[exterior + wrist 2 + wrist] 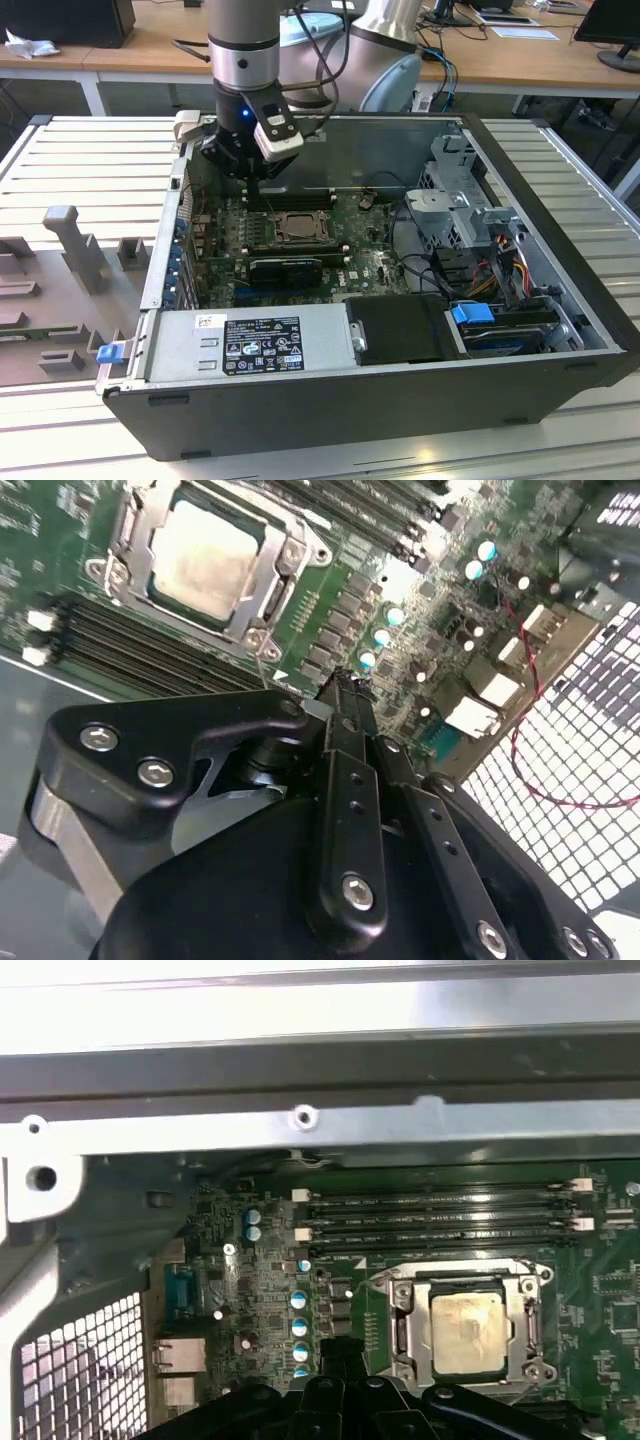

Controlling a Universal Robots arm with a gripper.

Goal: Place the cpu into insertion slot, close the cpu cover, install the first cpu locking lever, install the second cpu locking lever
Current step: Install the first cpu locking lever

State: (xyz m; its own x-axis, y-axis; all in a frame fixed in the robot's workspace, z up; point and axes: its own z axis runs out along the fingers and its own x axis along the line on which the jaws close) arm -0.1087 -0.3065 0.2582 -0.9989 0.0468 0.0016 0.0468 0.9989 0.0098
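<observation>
Claw: your claw (256, 176) hangs over the green circuit board (365, 262), just beside the insertion slot (279, 222) on the exterior view's left. Its fingers are pressed narrow together and you are holding nothing.
Claw, close up: in the second wrist view the claw (343, 688) points at the small parts next to the insertion slot and is apart from the slot's metal. You cannot tell whether it touches the board.
Cpu: your cpu (205, 560) lies flat inside the insertion slot, pale face up.
Cpu cover: the cpu cover (455, 1282) is down on the insertion slot, and the cpu shows through its cut-out centre.
Memory slots: long black memory slots (440, 1222) run alongside the insertion slot. In the second wrist view you see them on two opposite sides of it.
Capacitors: a row of blue-topped capacitors (299, 1325) stands near the insertion slot, on the claw's side of it.
Back panel: a perforated back panel (590, 810) lies beyond the capacitors, well apart from the insertion slot, with a red wire (520, 750) looping in front of it.
Case: the open computer case (560, 250) surrounds the insertion slot and rests on the slatted counter (80, 150).
Power supply: a grey power supply (250, 345) sits well apart from the insertion slot, on its near side in the exterior view.
Drive cage: a metal drive cage (450, 190) stands well apart from the insertion slot, on the exterior view's right.
</observation>
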